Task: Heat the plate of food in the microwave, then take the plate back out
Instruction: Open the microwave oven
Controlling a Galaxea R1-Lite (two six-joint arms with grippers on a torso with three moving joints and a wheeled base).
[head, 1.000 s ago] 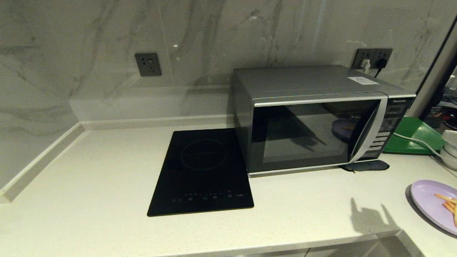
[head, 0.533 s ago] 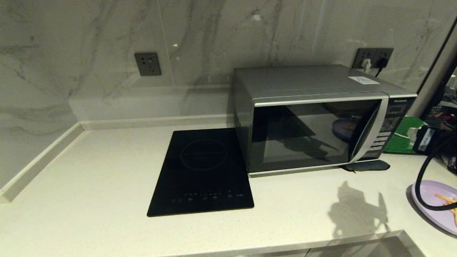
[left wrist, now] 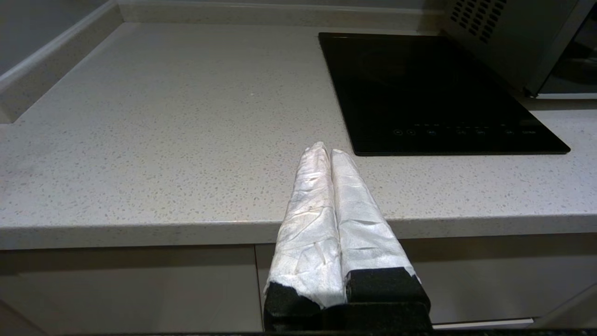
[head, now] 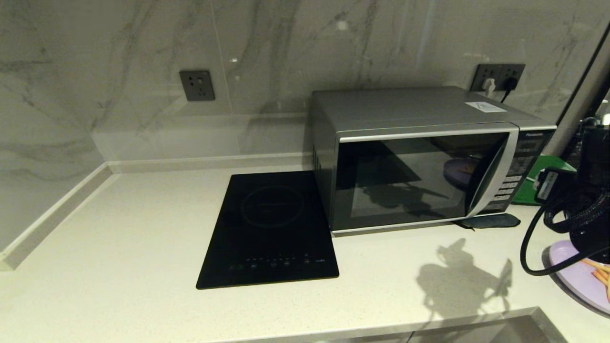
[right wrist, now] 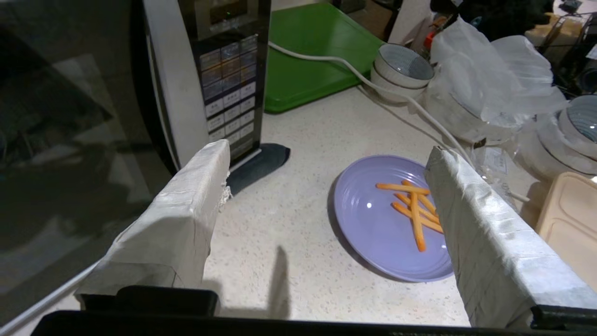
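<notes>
Beside the microwave [head: 419, 157], the right gripper [right wrist: 326, 186] has swung in above the plate [right wrist: 382, 219], fingers wide apart, ready to pick it up; left gripper [left wrist: 324, 154] parked, pinched together.

Lilac plate [right wrist: 373, 219] w/ orange sticks [right wrist: 413, 210]; silver microwave [head: 419, 114]; green tray [right wrist: 308, 51].

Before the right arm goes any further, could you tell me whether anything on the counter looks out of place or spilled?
Nothing stands out. The plate of food sits flat on the counter, its sticks all on it, and the microwave door is closed. A white cable runs across the counter past the stacked bowls.
</notes>
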